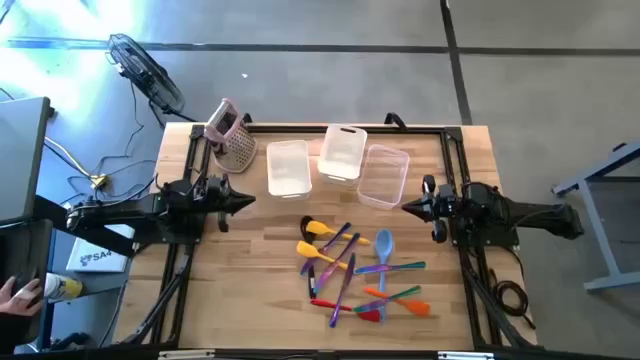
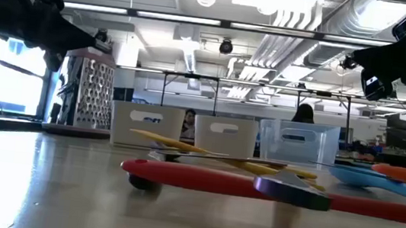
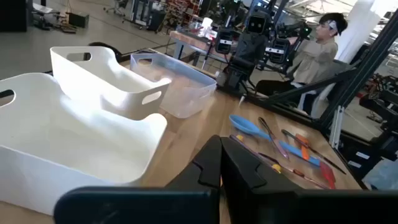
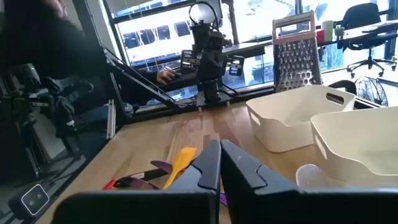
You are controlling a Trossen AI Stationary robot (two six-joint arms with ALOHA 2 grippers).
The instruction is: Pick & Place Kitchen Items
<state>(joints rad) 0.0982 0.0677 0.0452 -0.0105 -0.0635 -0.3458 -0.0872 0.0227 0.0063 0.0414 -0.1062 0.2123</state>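
**A:** So, from above, where are the utensils (image 1: pixel 360 272)?

**B:** Heaped on the wood between the two arms, toward the table's near edge. The left gripper (image 1: pixel 243 199) is off to one side of the pile, the right gripper (image 1: pixel 412 208) closer on the other; both hang pinched together and empty. Three tubs (image 1: pixel 340 165) sit beyond the pile, with a grater (image 1: pixel 232 135) behind the left gripper.

**A:** And at table height?

**B:** A red spatula (image 2: pixel 256 188) lies flat across the front, with a yellow one (image 2: pixel 213 156) crossing behind it. Neither gripper is near them.

**A:** Left wrist view?

**B:** Its fingers (image 3: pixel 208 169) meet at the tips, nothing between them. The blue spoon (image 3: pixel 250 127) lies ahead, the white tub (image 3: pixel 74 134) just beside.

**A:** Right wrist?

**B:** Fingers (image 4: pixel 210 163) closed, holding nothing; a yellow spatula (image 4: pixel 180 161) lies just ahead.

**A:** How would they handle?

**B:** Light and slim, I'd judge, with smooth handles that could slide or pivot. Take one mid-handle, across its width, choosing a top-lying piece so crossed neighbours aren't dragged.
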